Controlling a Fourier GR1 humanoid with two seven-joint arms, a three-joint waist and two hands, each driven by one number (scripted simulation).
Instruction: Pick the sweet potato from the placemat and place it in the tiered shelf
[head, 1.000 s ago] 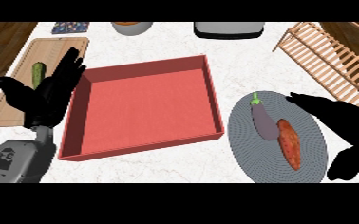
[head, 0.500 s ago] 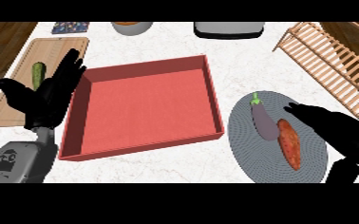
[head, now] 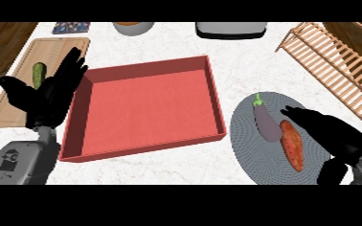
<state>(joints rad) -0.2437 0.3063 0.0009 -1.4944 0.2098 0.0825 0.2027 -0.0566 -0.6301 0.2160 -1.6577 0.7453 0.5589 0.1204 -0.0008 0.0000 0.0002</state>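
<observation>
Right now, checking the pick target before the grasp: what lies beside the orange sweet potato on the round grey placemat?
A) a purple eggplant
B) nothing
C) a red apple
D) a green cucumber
A: a purple eggplant with a green stem lies just left of the orange sweet potato on the round grey placemat.

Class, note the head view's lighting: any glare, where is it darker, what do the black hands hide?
Head view: even light, no glare on the counter; red tray: inner walls darker than floor; right hand hides the right edge of the placemat by the sweet potato; left hand overlaps the cutting board.
</observation>
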